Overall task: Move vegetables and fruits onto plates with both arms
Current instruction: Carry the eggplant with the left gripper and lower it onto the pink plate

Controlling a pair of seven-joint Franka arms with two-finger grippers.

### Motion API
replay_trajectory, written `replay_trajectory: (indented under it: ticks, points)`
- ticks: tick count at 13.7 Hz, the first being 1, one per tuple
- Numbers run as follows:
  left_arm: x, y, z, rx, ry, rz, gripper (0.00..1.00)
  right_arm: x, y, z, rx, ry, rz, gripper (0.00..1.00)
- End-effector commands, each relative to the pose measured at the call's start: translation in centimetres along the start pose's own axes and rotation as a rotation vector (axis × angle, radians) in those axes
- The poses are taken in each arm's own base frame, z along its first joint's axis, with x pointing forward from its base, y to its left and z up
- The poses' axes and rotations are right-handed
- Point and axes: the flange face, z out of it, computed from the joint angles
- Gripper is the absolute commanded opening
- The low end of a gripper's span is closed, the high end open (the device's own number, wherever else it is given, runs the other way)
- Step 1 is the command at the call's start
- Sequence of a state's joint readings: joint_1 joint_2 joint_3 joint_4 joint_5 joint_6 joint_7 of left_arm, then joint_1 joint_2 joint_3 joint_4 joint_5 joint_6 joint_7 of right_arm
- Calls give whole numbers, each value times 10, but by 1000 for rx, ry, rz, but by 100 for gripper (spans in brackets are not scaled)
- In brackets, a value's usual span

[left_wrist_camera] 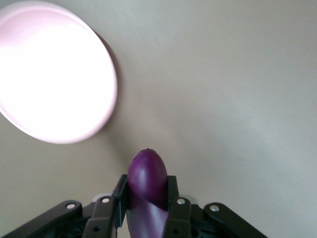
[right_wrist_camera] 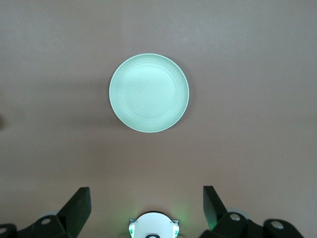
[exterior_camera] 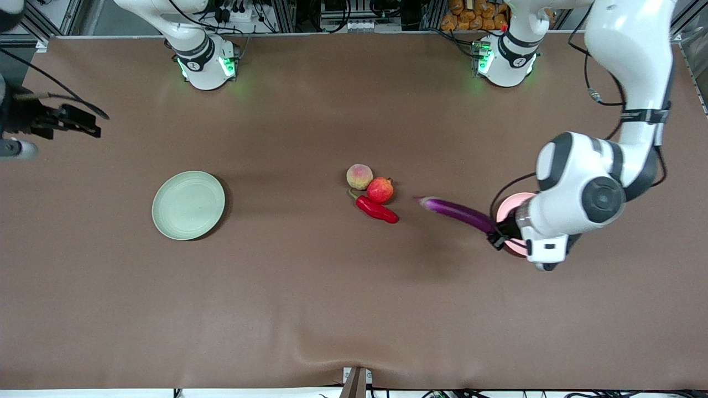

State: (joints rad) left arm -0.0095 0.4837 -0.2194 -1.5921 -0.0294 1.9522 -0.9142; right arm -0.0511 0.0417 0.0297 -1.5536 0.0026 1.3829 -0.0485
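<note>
My left gripper (exterior_camera: 498, 237) is shut on one end of the purple eggplant (exterior_camera: 459, 213) and holds it in the air beside the pale pink plate (exterior_camera: 506, 209), which the arm partly hides. The left wrist view shows the eggplant (left_wrist_camera: 147, 179) between the jaws of the left gripper (left_wrist_camera: 147, 198), with the pink plate (left_wrist_camera: 49, 74) below. The peach (exterior_camera: 359, 176), pomegranate (exterior_camera: 380, 190) and red chili pepper (exterior_camera: 377, 210) lie together mid-table. The pale green plate (exterior_camera: 188, 205) is bare. My right gripper (exterior_camera: 83, 122) is open and empty, high over the right arm's end of the table; its wrist view (right_wrist_camera: 147, 208) shows the green plate (right_wrist_camera: 148, 92).
The brown table cover has a raised fold (exterior_camera: 354, 362) at the edge nearest the front camera. The two green-lit arm bases (exterior_camera: 207, 63) (exterior_camera: 503, 61) stand along the farthest edge. Bare table lies between the green plate and the fruit cluster.
</note>
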Motion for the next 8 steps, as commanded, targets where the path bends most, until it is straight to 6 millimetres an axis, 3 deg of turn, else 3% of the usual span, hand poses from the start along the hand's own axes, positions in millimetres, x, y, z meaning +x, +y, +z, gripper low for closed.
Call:
replay_trajectory:
  ticks: [1,3,4,8]
  points:
    - [56,-66,-3,18,-40,143,0,1,-16,1,-10,-24,-20,100]
    - [101,-110,8,18,-51,234,0,2,-35,-1,0,-15,30,100]
    - [118,-126,15,22,-49,271,0,4,-57,0,-2,-13,71,100]
    - [155,-153,54,63,-13,422,0,16,-117,17,190,-84,372,100]
